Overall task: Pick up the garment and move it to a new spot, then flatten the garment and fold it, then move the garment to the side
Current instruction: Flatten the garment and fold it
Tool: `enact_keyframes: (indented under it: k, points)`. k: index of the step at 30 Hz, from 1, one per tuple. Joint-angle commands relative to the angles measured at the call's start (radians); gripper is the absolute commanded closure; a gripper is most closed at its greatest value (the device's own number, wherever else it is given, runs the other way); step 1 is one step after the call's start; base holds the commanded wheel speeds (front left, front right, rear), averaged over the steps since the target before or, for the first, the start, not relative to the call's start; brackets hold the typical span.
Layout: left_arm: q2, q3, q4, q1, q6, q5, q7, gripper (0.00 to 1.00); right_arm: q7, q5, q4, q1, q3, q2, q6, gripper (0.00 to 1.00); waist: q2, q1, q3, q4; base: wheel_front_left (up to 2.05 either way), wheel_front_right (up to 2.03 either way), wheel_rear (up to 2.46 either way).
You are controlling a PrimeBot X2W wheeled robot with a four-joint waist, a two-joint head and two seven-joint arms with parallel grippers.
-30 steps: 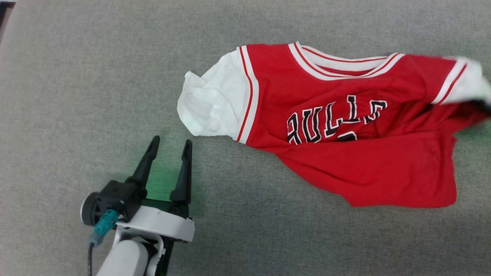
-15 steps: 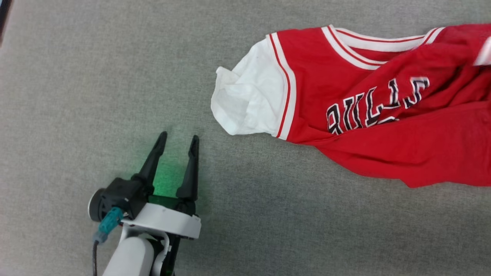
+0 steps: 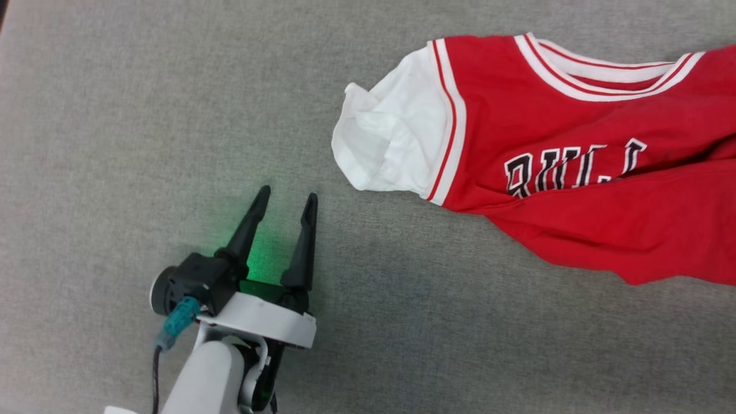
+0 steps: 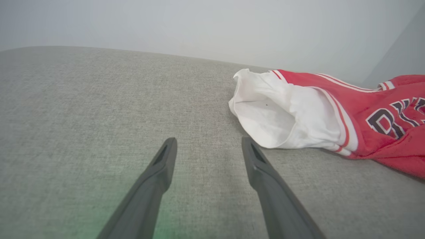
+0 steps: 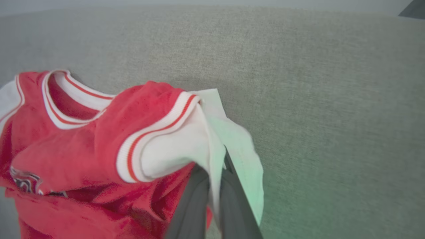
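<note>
So the garment [image 3: 546, 132] sits at 2 o'clock, spilling off the head view's right edge, with open grey surface [image 3: 115, 115] from 7 to 11. The left gripper [image 3: 287, 194] is at 7, fingers spread. The right wrist view adds the right gripper [image 5: 217, 169], pinched tight on the white sleeve [image 5: 166, 156].

left gripper [image 3: 288, 195]: jaws spread, empty, pointing forward | right gripper [image 5: 215, 172]: jaws pinched on garment [image 5: 83, 146]

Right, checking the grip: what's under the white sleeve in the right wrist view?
The right gripper, shut on the sleeve: a fold of it runs between the two dark fingers. The fingertips cannot be seen, as the cloth covers them.
</note>
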Motion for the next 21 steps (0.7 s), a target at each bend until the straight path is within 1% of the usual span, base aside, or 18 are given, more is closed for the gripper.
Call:
enact_keyframes:
  k: [1, 5, 6, 10, 14, 15, 16, 17, 21]
  points:
    - [-0.001, 0.01, 0.002, -0.013, -0.006, 0.012, 0.0, 0.0, -0.027, -0.029, 0.046, -0.038, -0.02, 0.069, -0.001, 1.0, 0.0, 0.0, 0.016, 0.012, 0.0, 0.0, 0.0]
    - [-0.009, 0.019, 0.008, -0.014, -0.014, 0.021, 0.0, 0.0, -0.093, -0.121, 0.148, -0.096, -0.049, 0.179, -0.001, 1.0, 0.0, 0.0, 0.034, 0.024, 0.0, 0.0, 0.0]
    - [-0.012, 0.021, 0.009, -0.017, -0.018, 0.021, 0.0, 0.0, -0.124, -0.184, 0.202, -0.124, -0.057, 0.21, -0.001, 1.0, 0.0, 0.0, 0.042, 0.031, 0.0, 0.0, 0.0]
    - [-0.019, 0.028, 0.012, -0.024, -0.024, 0.026, 0.0, 0.0, -0.208, -0.31, 0.299, -0.178, -0.072, 0.263, -0.001, 1.0, 0.0, 0.0, 0.053, 0.038, 0.0, 0.0, 0.0]
    - [-0.02, 0.039, 0.016, -0.025, -0.026, 0.031, 0.0, 0.0, -0.249, -0.357, 0.332, -0.198, -0.076, 0.299, -0.001, 1.0, 0.0, 0.0, 0.049, 0.033, 0.0, 0.0, 0.0]
    - [-0.019, 0.044, 0.018, -0.022, -0.026, 0.035, 0.0, 0.0, -0.268, -0.373, 0.328, -0.198, -0.075, 0.301, -0.001, 0.72, 0.0, 0.0, 0.044, 0.029, 0.0, 0.0, 0.0]
    - [-0.016, 0.05, 0.019, -0.02, -0.027, 0.037, 0.0, 0.0, -0.289, -0.385, 0.324, -0.193, -0.072, 0.296, -0.001, 0.33, 0.0, 0.0, 0.037, 0.024, 0.0, 0.0, 0.0]
    - [-0.012, 0.056, 0.02, -0.018, -0.028, 0.038, 0.0, 0.0, -0.308, -0.399, 0.318, -0.181, -0.064, 0.29, -0.001, 0.0, 0.0, 0.0, 0.03, 0.017, 0.0, 0.0, 0.0]
    - [0.005, 0.073, 0.024, -0.005, -0.031, 0.049, 0.0, 0.0, -0.401, -0.44, 0.256, -0.119, -0.033, 0.257, -0.001, 0.0, 0.0, 0.0, -0.015, -0.016, 0.0, 0.0, 0.0]
